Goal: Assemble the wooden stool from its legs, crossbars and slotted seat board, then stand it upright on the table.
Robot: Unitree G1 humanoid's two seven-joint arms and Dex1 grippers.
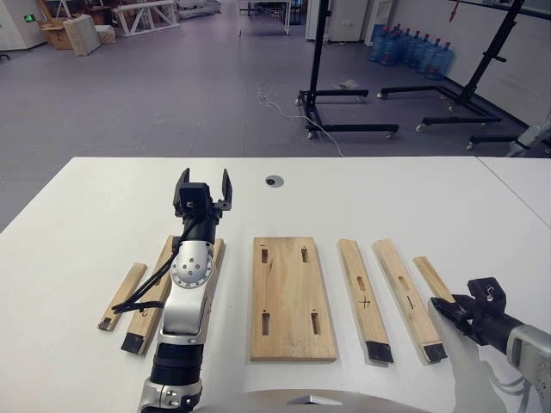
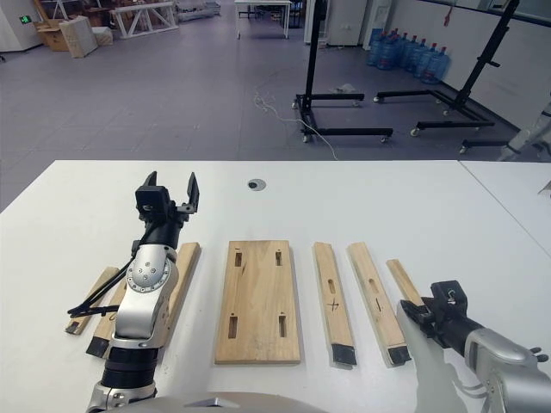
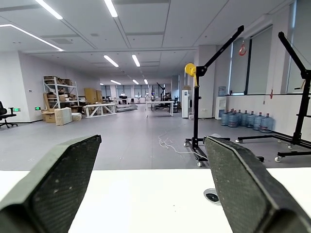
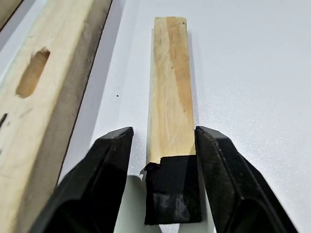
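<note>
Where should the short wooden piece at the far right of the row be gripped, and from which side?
Grip the short piece across its narrow width, near the black-taped end, coming from above: it lies flat on the table, long sides exposed. The right end effector straddles it there, open.

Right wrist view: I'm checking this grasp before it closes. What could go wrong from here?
The right tool straddles the short crossbar at its black-taped end, not its middle, so the bar may tip or slip when lifted. The bar sits off-centre between the fingers, so closing may skew it. The slotted leg lies close alongside and could get nudged.
</note>
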